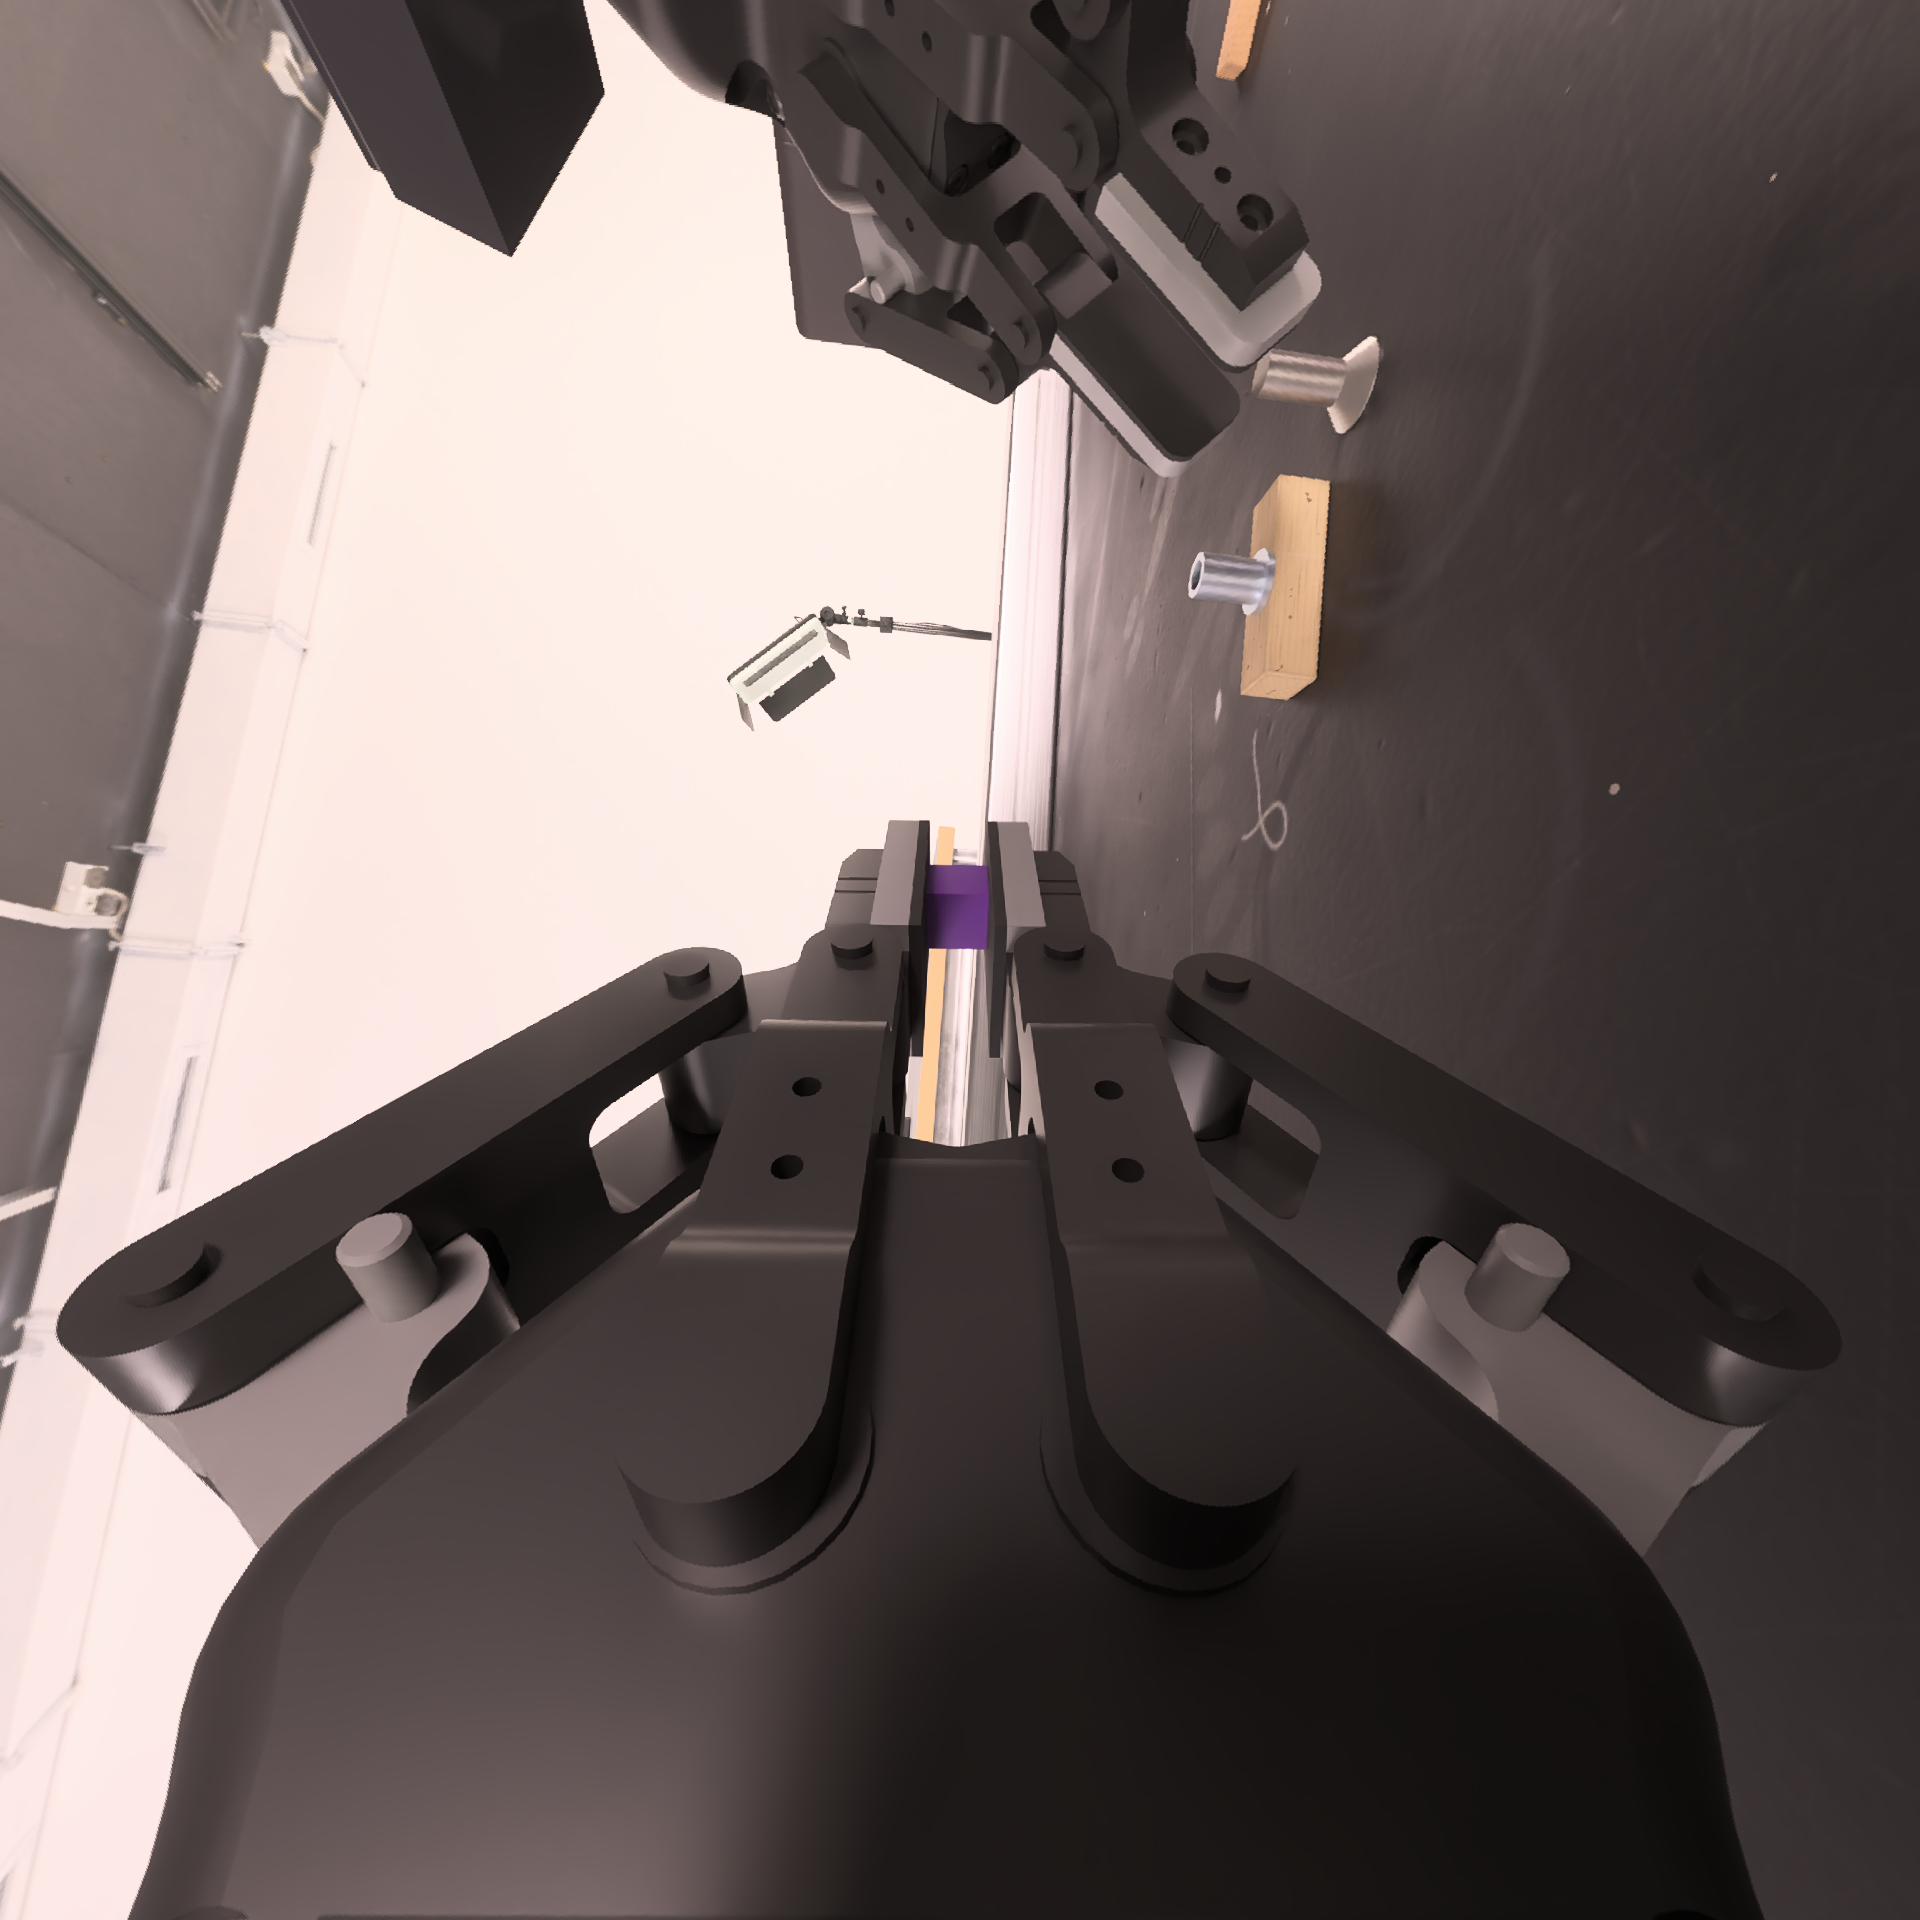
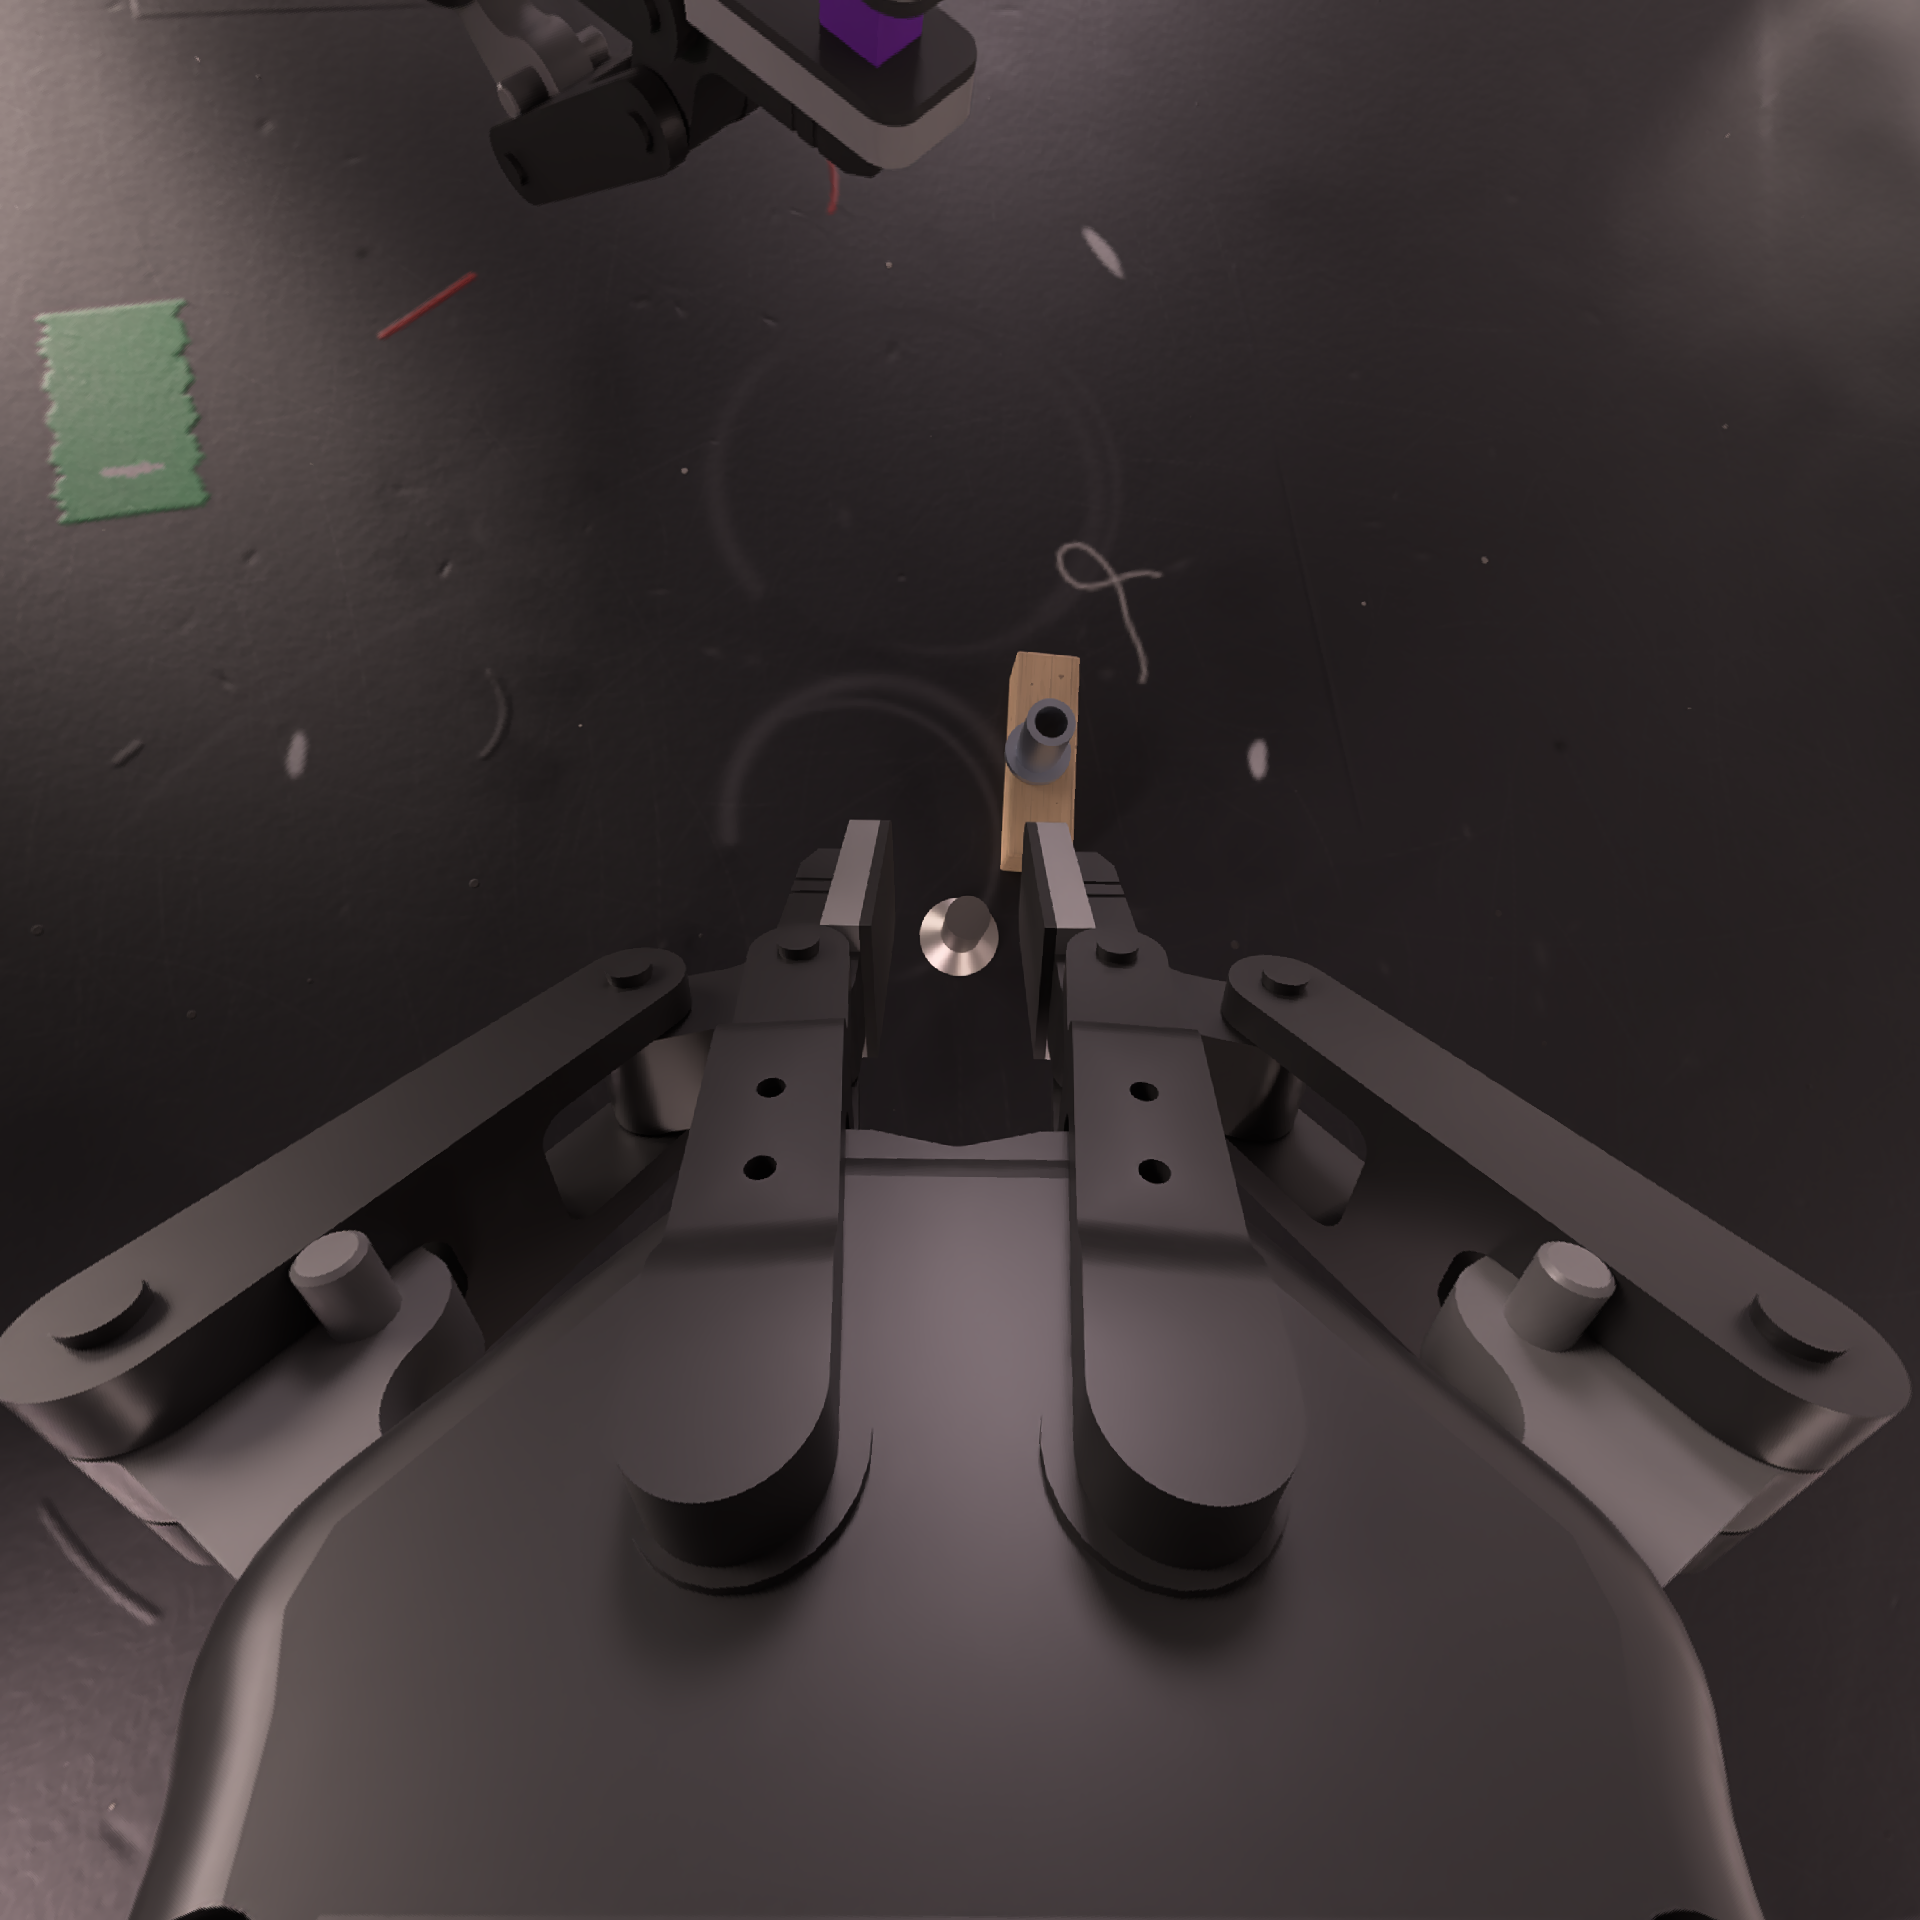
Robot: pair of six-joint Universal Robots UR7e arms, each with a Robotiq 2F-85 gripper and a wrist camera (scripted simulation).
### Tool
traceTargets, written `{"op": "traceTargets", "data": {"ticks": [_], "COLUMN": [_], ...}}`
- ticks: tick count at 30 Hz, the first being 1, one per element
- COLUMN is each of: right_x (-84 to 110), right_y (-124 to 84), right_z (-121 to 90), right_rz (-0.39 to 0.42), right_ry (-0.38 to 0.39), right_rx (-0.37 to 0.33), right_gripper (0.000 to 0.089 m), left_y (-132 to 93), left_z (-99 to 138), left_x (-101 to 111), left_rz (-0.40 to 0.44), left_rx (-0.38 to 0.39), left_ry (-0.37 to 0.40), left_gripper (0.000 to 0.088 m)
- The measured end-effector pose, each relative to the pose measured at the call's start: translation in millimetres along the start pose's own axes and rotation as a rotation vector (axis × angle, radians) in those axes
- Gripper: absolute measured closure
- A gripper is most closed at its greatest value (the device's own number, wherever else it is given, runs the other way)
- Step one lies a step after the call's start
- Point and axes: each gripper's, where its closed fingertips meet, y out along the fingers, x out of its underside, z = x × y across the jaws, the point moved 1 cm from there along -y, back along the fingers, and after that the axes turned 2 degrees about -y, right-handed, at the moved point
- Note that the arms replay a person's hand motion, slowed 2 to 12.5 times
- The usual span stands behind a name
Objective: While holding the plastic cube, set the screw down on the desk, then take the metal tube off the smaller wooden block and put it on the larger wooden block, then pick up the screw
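Note:
My left gripper is shut on a small purple plastic cube, held off the black desk; it also shows at the top of the right wrist view. My right gripper is open, its fingers on either side of and just above a metal screw that stands head-down on the desk, untouched. The screw shows at the right gripper's tips. A flanged metal tube stands upright on a wooden block, just beyond the screw; both show in the left wrist view, tube and block.
A second wooden block is cut off at the top edge, beyond the right gripper. A green tape patch lies far left on the desk. A white squiggle mark lies past the block. The desk edge runs beside my left gripper.

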Motion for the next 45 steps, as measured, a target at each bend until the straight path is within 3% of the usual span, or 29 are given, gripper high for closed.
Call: {"op": "traceTargets", "data": {"ticks": [45], "right_x": [1.2], "right_y": [-5.4], "right_z": [0.2], "right_rz": [0.025], "right_ry": [0.01], "right_rx": [-0.002], "right_gripper": [0.0685], "left_y": [-1.3], "left_z": [-0.6], "left_x": [-2.8], "left_rz": [0.024], "left_rx": [0.003], "left_ry": [-0.023], "left_gripper": [0.0787]}}
